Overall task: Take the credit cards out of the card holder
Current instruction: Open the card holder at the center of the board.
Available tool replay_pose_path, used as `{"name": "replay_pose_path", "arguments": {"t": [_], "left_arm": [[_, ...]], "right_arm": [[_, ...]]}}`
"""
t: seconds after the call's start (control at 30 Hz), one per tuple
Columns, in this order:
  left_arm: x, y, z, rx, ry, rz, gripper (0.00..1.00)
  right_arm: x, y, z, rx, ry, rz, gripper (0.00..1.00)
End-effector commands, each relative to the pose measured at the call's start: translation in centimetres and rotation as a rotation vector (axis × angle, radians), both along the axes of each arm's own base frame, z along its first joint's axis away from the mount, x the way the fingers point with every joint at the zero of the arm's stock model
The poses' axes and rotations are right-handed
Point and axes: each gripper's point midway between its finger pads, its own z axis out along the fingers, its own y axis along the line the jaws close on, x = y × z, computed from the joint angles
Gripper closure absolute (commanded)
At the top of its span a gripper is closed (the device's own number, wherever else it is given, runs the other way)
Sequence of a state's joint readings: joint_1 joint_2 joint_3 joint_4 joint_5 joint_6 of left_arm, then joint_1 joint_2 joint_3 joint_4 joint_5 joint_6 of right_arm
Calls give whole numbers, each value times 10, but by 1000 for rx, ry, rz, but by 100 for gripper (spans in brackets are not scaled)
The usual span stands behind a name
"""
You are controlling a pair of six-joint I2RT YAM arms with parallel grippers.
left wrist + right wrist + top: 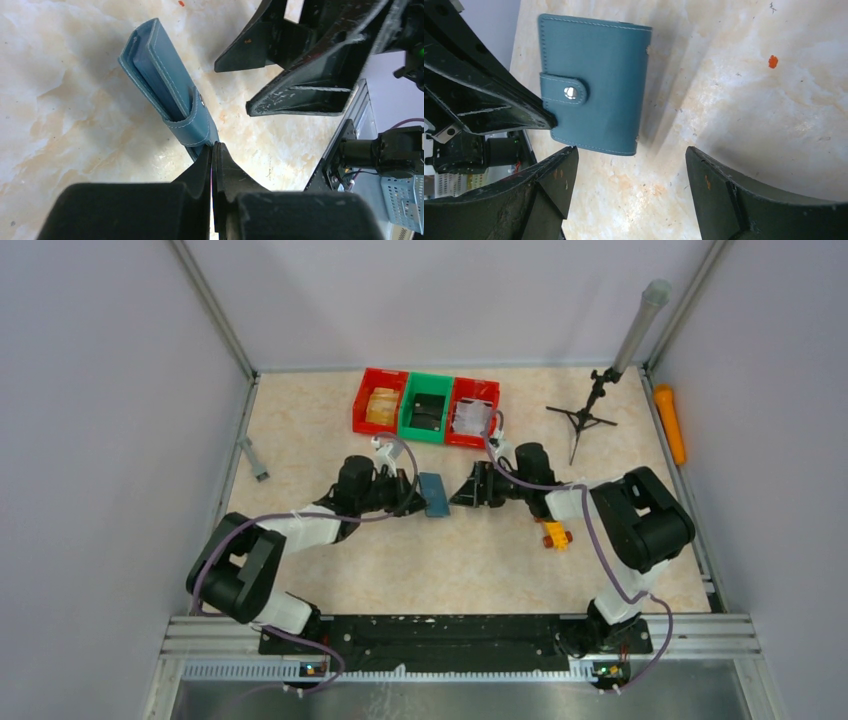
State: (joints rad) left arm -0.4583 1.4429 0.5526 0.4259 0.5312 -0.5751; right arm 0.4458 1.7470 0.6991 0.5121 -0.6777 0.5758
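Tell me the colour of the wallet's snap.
Silver snap on the teal wallet; clearest in the right wrist view.

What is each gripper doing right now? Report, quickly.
Left gripper: shut, pinching one edge of the card holder.
Right gripper: open, holding nothing; the card holder lies just ahead of it.

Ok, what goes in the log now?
left fingers: shut on card holder | right fingers: open | snap: closed | cards: unseen

Matt stitched leather-look card holder (594, 85) — glossy marbled table (749, 125).
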Motion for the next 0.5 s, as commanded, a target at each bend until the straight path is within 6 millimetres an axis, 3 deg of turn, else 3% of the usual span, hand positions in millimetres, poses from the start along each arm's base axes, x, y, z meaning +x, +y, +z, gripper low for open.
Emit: {"name": "replay_pose_path", "arguments": {"t": [0.0, 0.2, 0.3, 0.37, 0.47], "left_arm": [[12, -15, -6, 38, 21, -32, 100], [21, -7, -46, 263, 119, 32, 100], [22, -2, -54, 299, 138, 58, 99], [23, 1, -56, 325, 135, 70, 94], [24, 6, -56, 361, 126, 93, 76]], "right_arm": [[12, -3, 12, -31, -71, -28, 20], [24, -18, -3, -146, -73, -107, 29], [26, -20, -5, -168, -76, -123, 36], [23, -18, -5, -164, -75, -110, 37], [19, -10, -11, -176, -55, -80, 36]]}}
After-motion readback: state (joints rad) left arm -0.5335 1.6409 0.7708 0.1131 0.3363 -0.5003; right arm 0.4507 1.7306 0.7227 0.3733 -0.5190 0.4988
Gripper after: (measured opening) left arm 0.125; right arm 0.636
